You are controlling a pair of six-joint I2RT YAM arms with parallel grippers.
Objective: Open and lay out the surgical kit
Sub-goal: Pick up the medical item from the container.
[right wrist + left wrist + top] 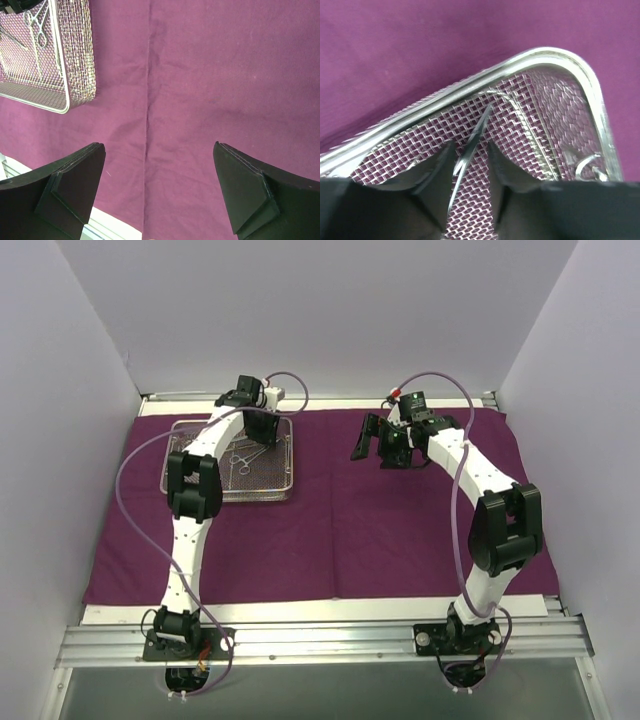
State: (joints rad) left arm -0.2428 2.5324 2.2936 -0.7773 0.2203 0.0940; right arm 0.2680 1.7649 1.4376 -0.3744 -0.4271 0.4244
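Note:
The deep-purple cloth wrap (400, 530) lies spread flat over the table. At its back left stands the silver wire-mesh tray (232, 497) with slim steel instruments (243, 456) inside. My left gripper (262, 430) reaches down into the tray's far part. In the left wrist view its fingers (440, 170) straddle the pointed tips of one instrument (483, 120), which lies close to the left finger, with a gap on the right side. My right gripper (383, 445) hovers wide open over bare cloth (215, 75), with nothing between its fingers (75, 185).
A curved metal fitting of the tray (587, 164) lies by its corner rim (560, 55). In the right wrist view the tray (64, 100) sits at upper left. A fold crease (148, 100) runs down the cloth. White walls enclose the table; a metal rail (320, 642) spans the front.

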